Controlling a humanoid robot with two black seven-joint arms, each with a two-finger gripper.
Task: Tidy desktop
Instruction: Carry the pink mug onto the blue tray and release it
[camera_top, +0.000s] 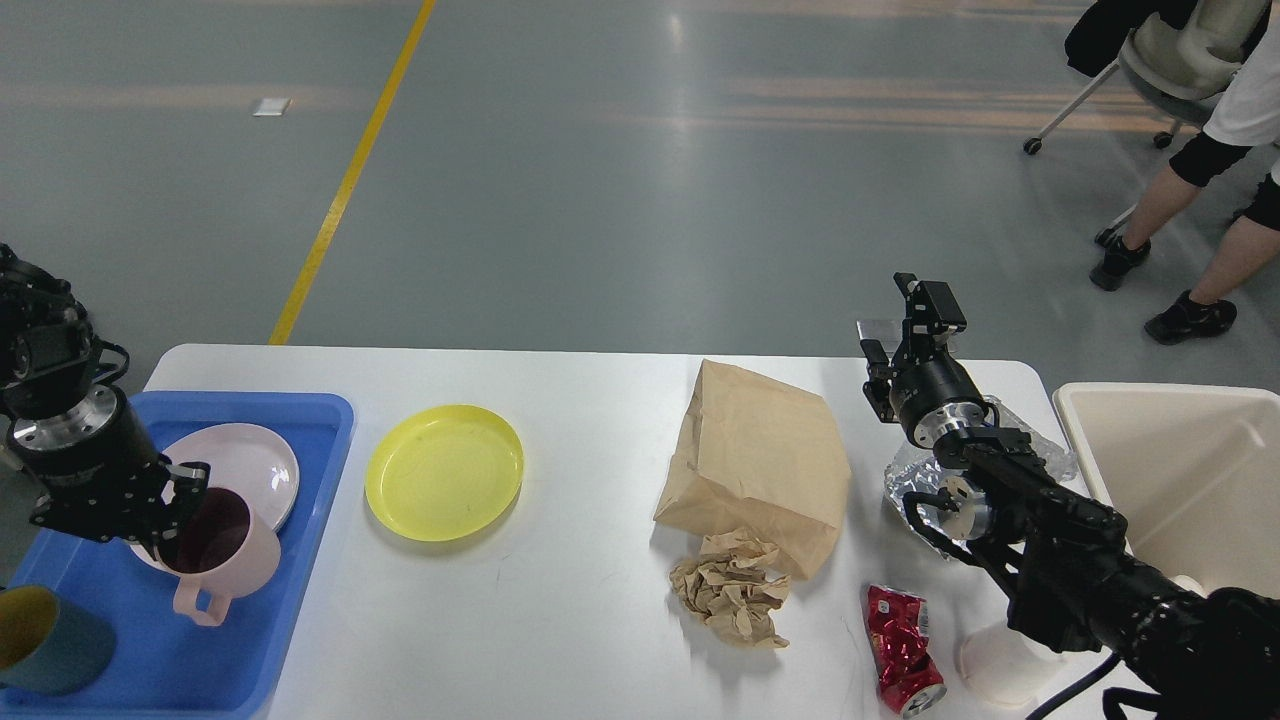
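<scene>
Our left tool (178, 522) is clamped on the rim of a pink mug (222, 553), holding it over the blue tray (300, 480) at about 8 o'clock in the view. The mug's handle points down toward us, and its dark inside faces up. It overlaps the near edge of a pale pink plate (245, 465) that lies in the tray; we cannot tell whether the two touch. A teal cup with a yellow inside (40, 640) stands in the tray's near left corner.

The white surface (580, 620), which is the desktop, fills the lower half of the view, with the tray on its left end. A yellow plate (444, 471) lies on it just right of the tray, apart from it. At about 5 o'clock from the centre a brown paper bag (760, 455) lies flat, and a crumpled ball of brown paper (730, 595) touches its near edge. A crushed red can (903, 660) lies right of the paper ball. A white cup (995, 665) stands beside the can, partly hidden by our right arm.

Our right tool (915, 325) is raised at about 3 o'clock, over the far edge of the surface, with nothing in it; its fingers stand apart. A piece of crumpled foil (915, 480) lies under that arm. A cream bin (1180, 470) sits past the right end.
</scene>
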